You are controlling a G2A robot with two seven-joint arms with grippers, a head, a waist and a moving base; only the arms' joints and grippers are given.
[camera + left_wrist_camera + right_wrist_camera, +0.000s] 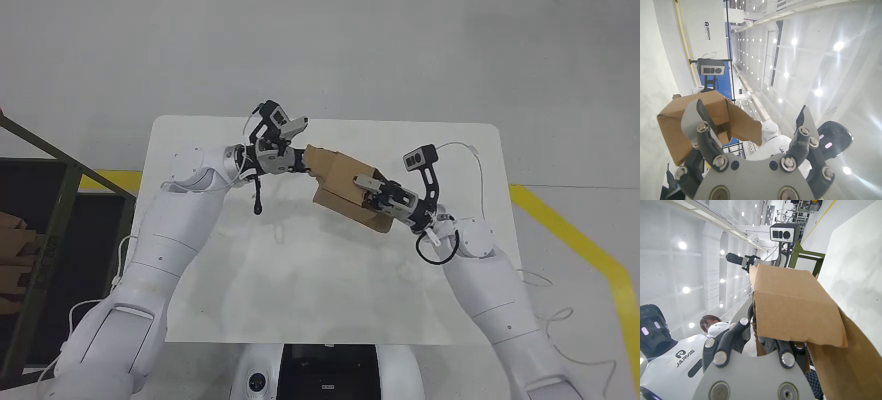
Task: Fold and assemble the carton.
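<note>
- Right gripper (766,336), grey metal plate with black linkages, sits closest to its own wrist lens; fingers drawn narrow around one wall of the plain brown corrugated cardboard carton (795,306); one finger hidden behind the board, so the clamp is judged rather than fully seen
- Carton sits between the two grippers, above the middle of the white rectangular table (300,290); body already opened from flat into a box shape; whether its underside touches the table, cannot tell
- Left gripper (751,106), same grey-and-black build, spread wide and holding nothing; one of its fingers (696,113) lies against the carton's open end, beside a loose torn-edged flap (745,125); the other finger stands well apart in free air
- Step in hand (judgement): body squared and held by the right arm; end flaps not yet folded in; task partway
- Next move (judgement): left finger to push the loose flap inward across the opening while the right arm holds firm; pressure needed along the crease, since thin board may buckle or slip from the clamp
- Containers: carton interior mostly hidden, nothing seen inside; dark bin in an olive-green metal frame (68,215) beside the table holds stacked brown cardboard pieces (12,250), probably unfolded blanks
</note>
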